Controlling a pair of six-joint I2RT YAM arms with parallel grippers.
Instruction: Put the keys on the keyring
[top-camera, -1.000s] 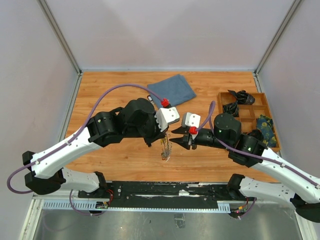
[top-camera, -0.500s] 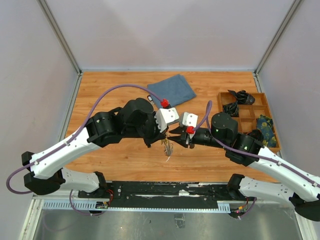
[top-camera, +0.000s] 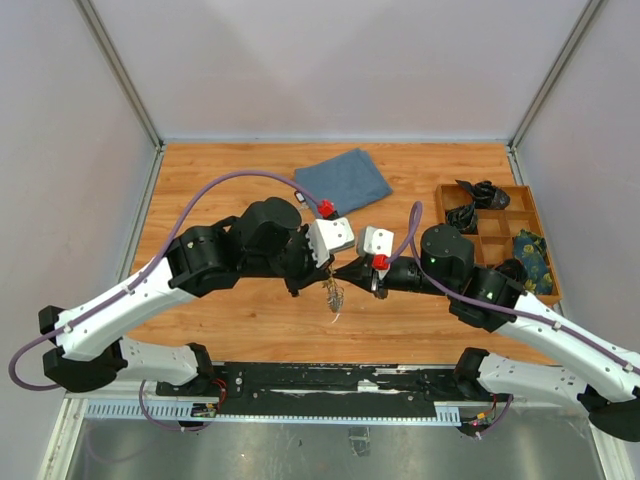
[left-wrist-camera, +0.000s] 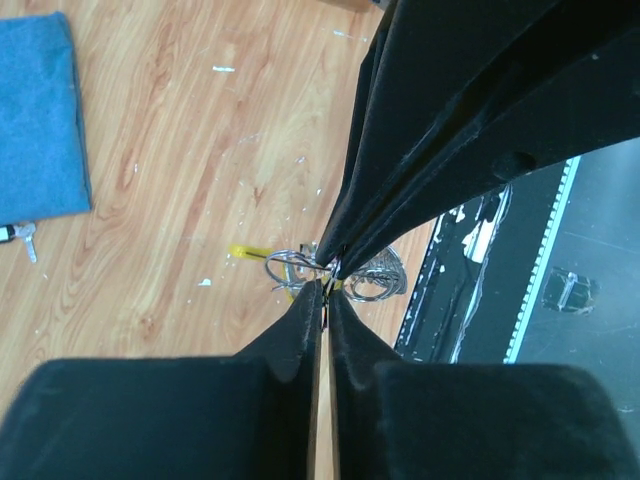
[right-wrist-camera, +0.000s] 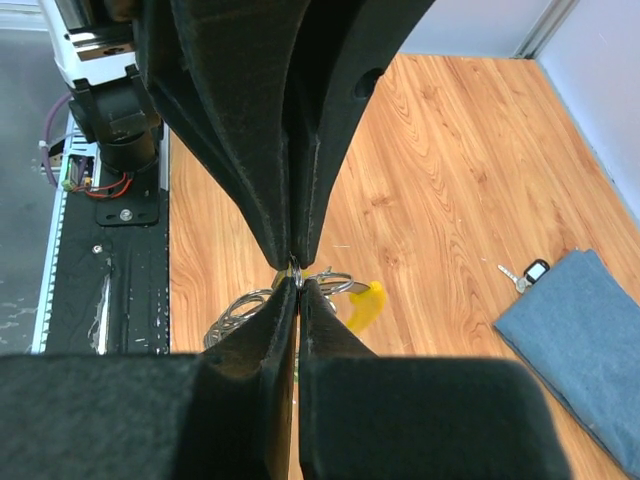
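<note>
The left claw (top-camera: 328, 270) and the right claw (top-camera: 347, 272) meet tip to tip above the middle of the surface (top-camera: 220, 310), facing each other along a left-to-right line. Both wrist views show each claw's fingers pressed almost fully together on thin wire at that meeting point. It looks like the keyring (right-wrist-camera: 236, 306) that both have pinched, though the contact is too small to be sure. The ring's loops spread to either side of the tips and hang just below them, clear of the surface as far as the overhead view shows. A key with a yellow head (right-wrist-camera: 366, 304) is already in the bunch, sticking out sideways from the loops.

One loose key (right-wrist-camera: 524, 273) lies flat on the surface at the left edge of the blue cloth (top-camera: 345, 180), well apart from the claws. It is on the far side and closer to the left arm. My judgement is that the left claw would fetch it while the right keeps the ring.
</note>
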